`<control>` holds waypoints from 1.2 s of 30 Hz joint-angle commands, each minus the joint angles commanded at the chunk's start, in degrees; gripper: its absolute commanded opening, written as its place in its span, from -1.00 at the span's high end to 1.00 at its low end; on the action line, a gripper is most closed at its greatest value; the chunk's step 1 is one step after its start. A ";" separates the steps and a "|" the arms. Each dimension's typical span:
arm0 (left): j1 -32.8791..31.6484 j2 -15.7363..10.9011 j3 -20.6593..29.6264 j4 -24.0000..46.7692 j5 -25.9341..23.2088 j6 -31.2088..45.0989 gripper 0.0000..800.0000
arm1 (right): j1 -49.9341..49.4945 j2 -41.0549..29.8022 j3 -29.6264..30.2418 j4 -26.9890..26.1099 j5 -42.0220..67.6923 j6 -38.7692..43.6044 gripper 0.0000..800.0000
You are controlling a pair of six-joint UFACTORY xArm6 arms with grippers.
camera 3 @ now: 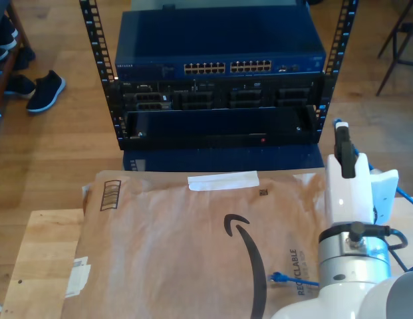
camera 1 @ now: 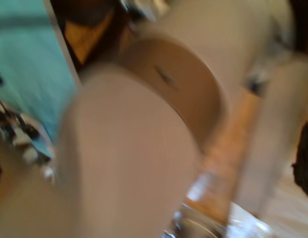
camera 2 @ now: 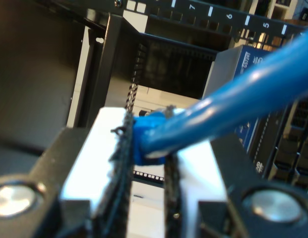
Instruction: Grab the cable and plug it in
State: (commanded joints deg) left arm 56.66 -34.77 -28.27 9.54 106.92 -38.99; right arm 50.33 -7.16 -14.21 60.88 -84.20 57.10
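Step in hand: cable point(camera 2: 253, 94) grabbed, plug not yet in. My second gripper point(camera 2: 149, 144) clamped on blue-booted plug end point(camera 2: 146, 136), cable running off toward 2 o'clock in second wrist view. Exterior view: arm point(camera 3: 349, 199) at 4 o'clock, raised, near rack's point(camera 3: 219, 86) right post; cable's other plug point(camera 3: 278, 277) lies on brown paper mailer point(camera 3: 173, 232) on counter point(camera 3: 40, 266).

Next move, as judged: carry plug to switch point(camera 3: 219, 46) port row point(camera 3: 226, 67), square up, push straight.

My first gripper: wrist view too blurred, cannot tell grip.

Rack holds switch, lower units.
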 joint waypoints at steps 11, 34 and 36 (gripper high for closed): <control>24.44 0.18 9.41 1.67 -22.77 22.86 -1.00 | 0.09 0.97 0.00 0.97 0.18 0.35 1.00; 32.18 1.23 23.12 1.41 -42.81 26.20 -1.00 | -0.79 10.64 -13.01 1.23 8.53 0.62 1.00; 33.32 1.85 23.30 1.32 -43.96 27.25 -1.00 | -1.76 10.64 -13.63 1.23 10.29 0.62 1.00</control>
State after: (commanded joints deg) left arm 89.98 -32.92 -4.98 10.86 62.97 -11.74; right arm 48.57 3.47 -27.84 62.11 -73.91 57.71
